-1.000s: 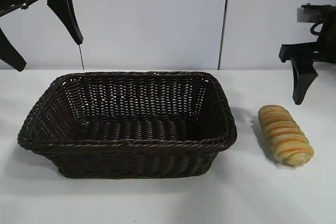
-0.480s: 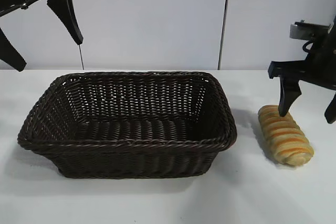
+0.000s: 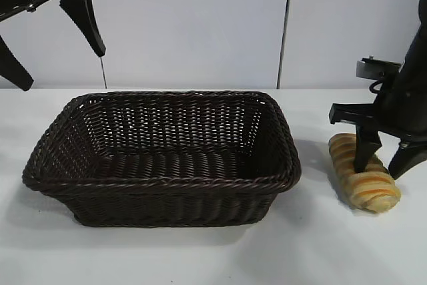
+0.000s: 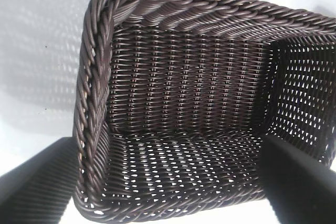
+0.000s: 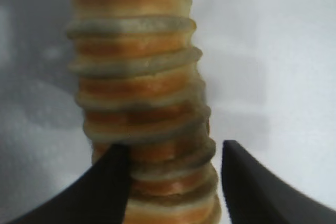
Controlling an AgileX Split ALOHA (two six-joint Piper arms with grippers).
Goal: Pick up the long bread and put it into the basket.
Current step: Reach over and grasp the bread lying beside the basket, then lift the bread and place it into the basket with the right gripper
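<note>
The long bread (image 3: 363, 175), golden-tan with cream and orange ridges, lies on the white table right of the basket (image 3: 163, 181). My right gripper (image 3: 381, 165) is open and low over the loaf, one finger on each side of its middle. In the right wrist view the bread (image 5: 142, 93) runs between the two dark fingers (image 5: 110, 182); one touches its side, the other stands a little apart. The large dark brown wicker basket is empty. My left gripper (image 3: 57, 65) is open, held high above the basket's left end; its wrist view looks down into the basket (image 4: 189, 129).
The white table (image 3: 347, 245) extends in front of and to the right of the basket. A pale wall with a vertical seam (image 3: 285, 25) stands behind.
My right gripper has come down and toward the left from above the table's back edge and now straddles the bread. The left arm and basket have not moved.
</note>
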